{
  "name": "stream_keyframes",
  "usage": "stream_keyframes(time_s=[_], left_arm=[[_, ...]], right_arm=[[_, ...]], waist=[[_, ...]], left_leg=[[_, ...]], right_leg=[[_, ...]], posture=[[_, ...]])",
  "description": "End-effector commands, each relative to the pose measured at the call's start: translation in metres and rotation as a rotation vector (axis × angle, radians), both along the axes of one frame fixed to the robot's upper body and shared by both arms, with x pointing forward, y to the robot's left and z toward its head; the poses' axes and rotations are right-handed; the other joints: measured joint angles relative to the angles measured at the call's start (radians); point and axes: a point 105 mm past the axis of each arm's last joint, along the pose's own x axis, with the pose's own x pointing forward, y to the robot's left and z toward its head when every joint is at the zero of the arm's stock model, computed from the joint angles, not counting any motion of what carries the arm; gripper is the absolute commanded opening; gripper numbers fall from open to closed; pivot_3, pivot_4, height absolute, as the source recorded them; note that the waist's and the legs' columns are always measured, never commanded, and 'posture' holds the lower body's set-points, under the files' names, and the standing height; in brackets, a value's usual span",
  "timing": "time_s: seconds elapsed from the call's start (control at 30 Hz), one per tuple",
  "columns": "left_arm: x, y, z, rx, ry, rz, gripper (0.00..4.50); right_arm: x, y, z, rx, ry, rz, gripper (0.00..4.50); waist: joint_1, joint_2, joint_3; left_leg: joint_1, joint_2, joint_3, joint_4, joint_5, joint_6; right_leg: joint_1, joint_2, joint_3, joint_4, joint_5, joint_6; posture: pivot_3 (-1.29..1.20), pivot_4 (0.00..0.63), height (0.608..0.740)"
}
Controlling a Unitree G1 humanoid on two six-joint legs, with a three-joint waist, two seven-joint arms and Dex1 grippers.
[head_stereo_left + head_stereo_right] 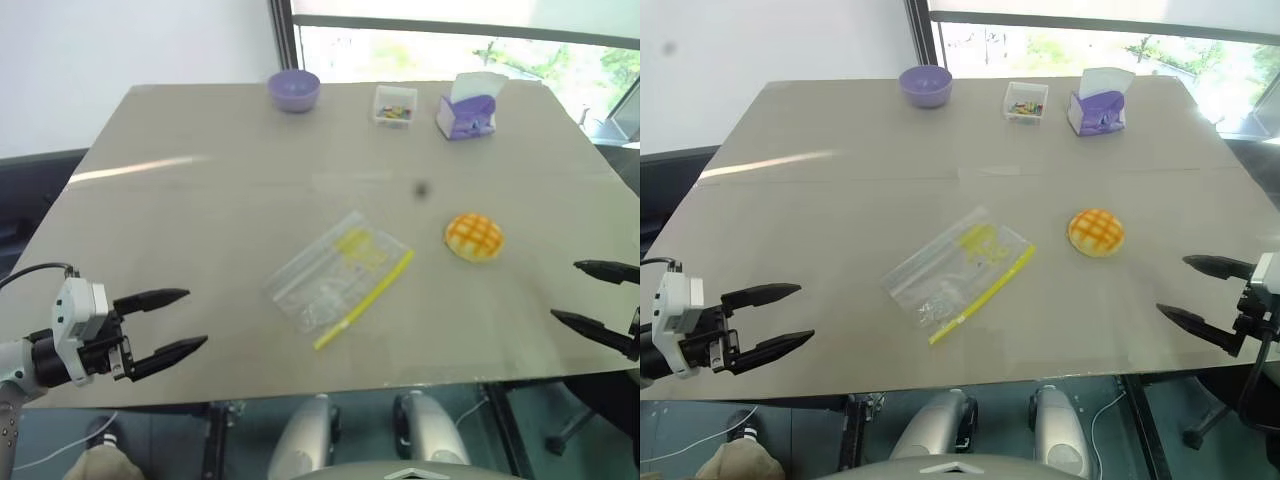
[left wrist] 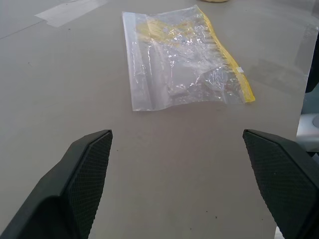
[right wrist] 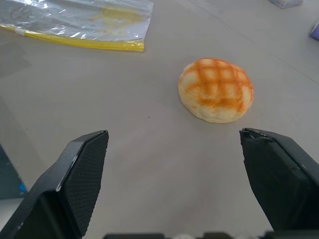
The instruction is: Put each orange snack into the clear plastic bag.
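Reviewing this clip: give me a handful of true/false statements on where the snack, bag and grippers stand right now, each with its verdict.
1. The orange snack is already inside the clear plastic bag. False: it sits on the table beside the bag, apart from it.
2. Both the left gripper and the right gripper are open and hold nothing. True.
3. The bag lies flat with its yellow strip along one edge. True.
4. The purple bowl stands next to the snack. False: it is at the table's far edge.
5. The clear square tub sits between the bowl and the purple tissue holder. True.
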Motion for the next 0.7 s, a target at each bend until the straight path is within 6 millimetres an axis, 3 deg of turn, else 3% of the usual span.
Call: stream_keyframes(time_s=[0.03,0.27,0.37,0.6,0.7], left_arm=[[0.002,0.000,0.009,0.020,-0.029,-0.003,4.44],[0.010,-0.011,0.011,-0.017,-0.039,0.009,4.44],[0.021,-0.016,0.017,-0.055,-0.069,0.046,4.44],[0.042,-0.033,0.018,-0.113,-0.058,0.108,4.44],[0.043,-0.041,0.022,-0.224,0.025,0.099,4.44]], right_arm=[[0.001,-0.001,0.014,-0.020,-0.048,0.015,4.50],[0.016,0.009,0.016,0.010,-0.054,0.019,4.50],[0.031,0.012,0.018,0.058,-0.065,-0.020,4.50],[0.071,-0.001,0.031,0.006,-0.244,-0.096,4.50],[0.075,0.001,0.036,0.018,-0.214,-0.029,4.50]], waist=[[0.000,0.000,0.000],[0.000,0.000,0.000],[0.001,0.000,0.000],[0.001,0.001,0.001],[0.001,0.001,0.001]], left_leg=[[0.000,0.000,0.000,0.000,0.000,0.000],[0.000,0.000,0.000,0.000,0.000,0.000],[0.000,0.000,0.000,0.000,0.000,0.000],[0.000,-0.001,0.000,0.000,0.000,0.000],[-0.001,-0.001,0.000,0.000,0.000,0.000]], right_leg=[[0.000,0.000,0.000,0.000,0.000,0.000],[0.000,0.000,0.000,0.000,0.000,0.000],[0.000,0.000,0.000,0.000,0.001,-0.002],[-0.001,0.004,0.000,0.000,0.002,-0.002],[-0.001,0.005,0.001,0.000,0.002,-0.002]], posture=[[0.00,0.150,0.740],[0.00,0.150,0.740],[0.00,0.150,0.740],[0.00,0.150,0.740],[0.00,0.150,0.740]])
